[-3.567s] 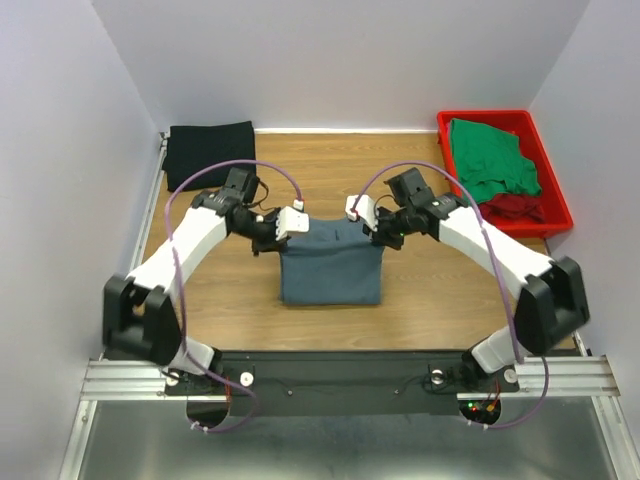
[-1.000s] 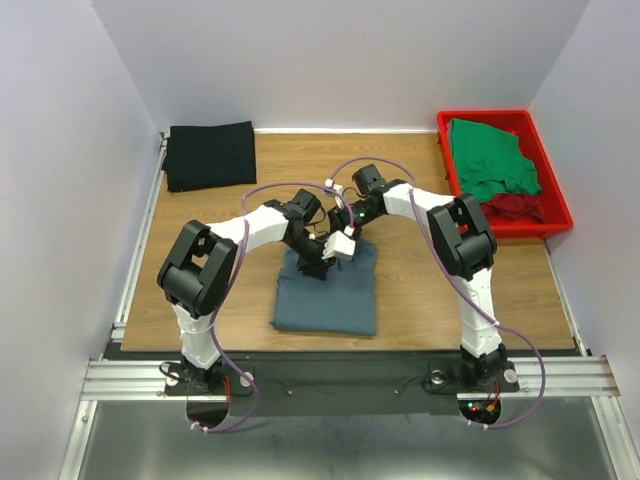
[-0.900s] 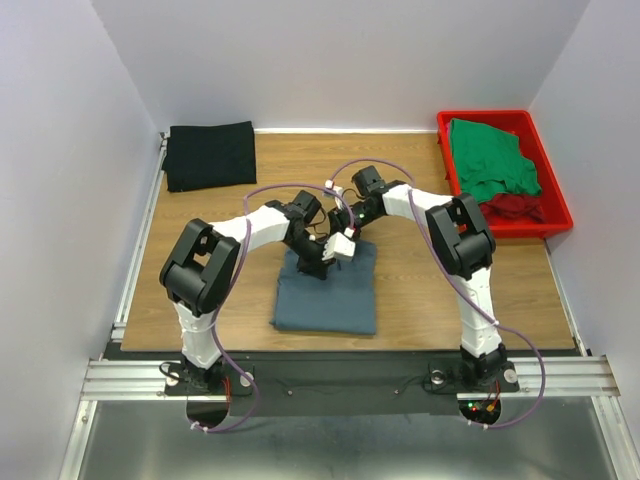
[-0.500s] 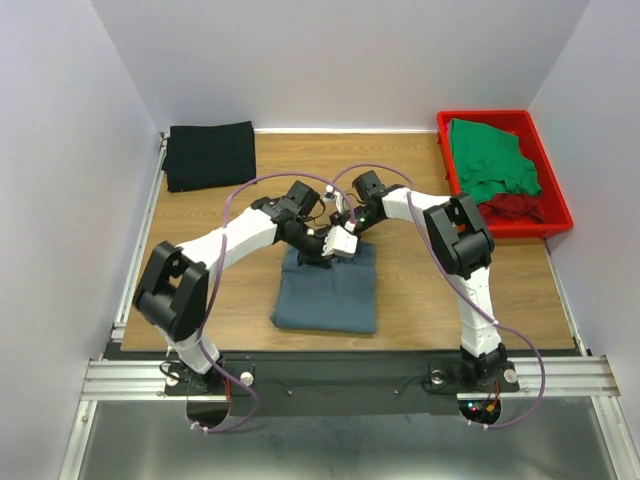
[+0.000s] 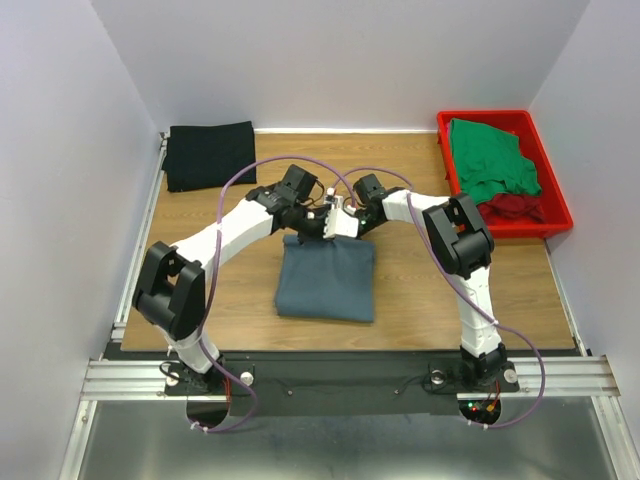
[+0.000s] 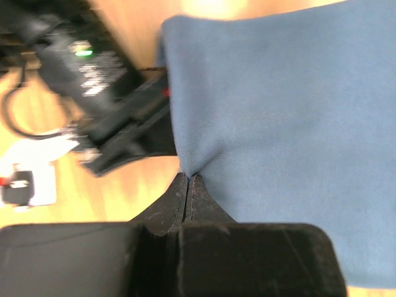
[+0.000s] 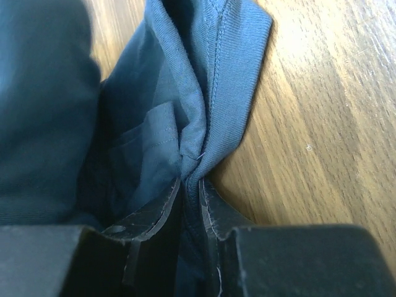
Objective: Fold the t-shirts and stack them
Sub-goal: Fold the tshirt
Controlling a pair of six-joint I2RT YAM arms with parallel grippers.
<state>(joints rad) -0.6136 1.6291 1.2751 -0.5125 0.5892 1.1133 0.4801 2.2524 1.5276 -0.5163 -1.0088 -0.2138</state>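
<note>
Blue-grey t-shirt (image 5: 327,280) lies folded on table, well left of red tray (image 5: 490,114).

Top view: left gripper (image 5: 322,226) & right gripper (image 5: 341,222) meet at shirt's far edge, nearly touching. Black t-shirt (image 5: 210,155) is folded flat, far left of tray. Green t-shirt (image 5: 490,160) & dark red t-shirt (image 5: 515,207) lie crumpled inside tray.

Left wrist view: jaws together, pinching shirt edge. Cloth smooth, small pucker at nip.

Right wrist view: jaws clamped on bunched, stitched hem layers.

Judgement: lift both ends level, keep edge taut, carry evenly so fold lands square. Grippers crowded, so clash risk.
</note>
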